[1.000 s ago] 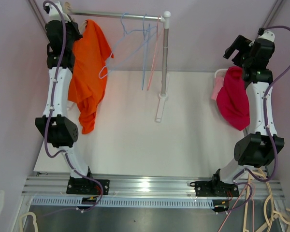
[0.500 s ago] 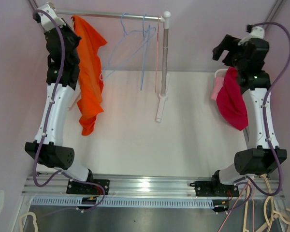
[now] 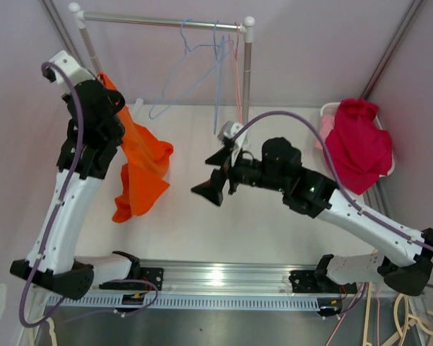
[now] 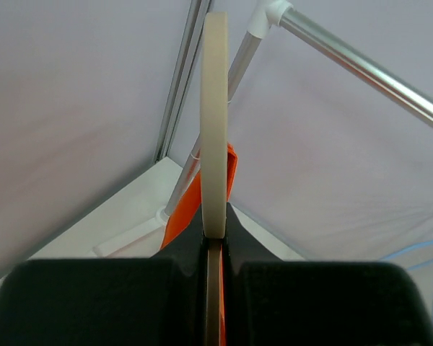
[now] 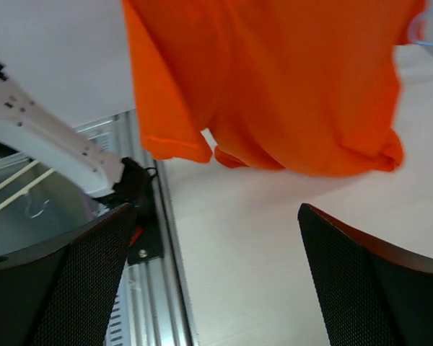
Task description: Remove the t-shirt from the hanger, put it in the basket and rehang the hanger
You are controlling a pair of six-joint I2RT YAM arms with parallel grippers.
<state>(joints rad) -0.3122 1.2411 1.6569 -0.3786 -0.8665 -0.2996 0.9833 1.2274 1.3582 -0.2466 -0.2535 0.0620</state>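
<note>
The orange t-shirt (image 3: 143,167) hangs on a cream hanger (image 4: 215,130), off the rail and over the left side of the table. My left gripper (image 3: 108,94) is shut on the hanger; in the left wrist view (image 4: 214,236) the jaws clamp the cream plastic, with orange cloth (image 4: 189,210) just behind. My right gripper (image 3: 211,189) is open and empty at mid-table, pointing left at the shirt, a short gap from it. In the right wrist view the shirt (image 5: 274,86) fills the top, and the two fingers (image 5: 58,281) stand wide apart below its hem.
The clothes rack (image 3: 246,79) stands at the back with empty blue and pink hangers (image 3: 202,54) on its rail. A white basket (image 3: 326,112) with crimson clothes (image 3: 357,144) sits at the right. The aluminium base rail (image 3: 216,277) runs along the near edge.
My left arm has lifted the hanger with the orange shirt off the rail and brought it forward. My right arm has swung from the basket to mid-table, facing the shirt.
</note>
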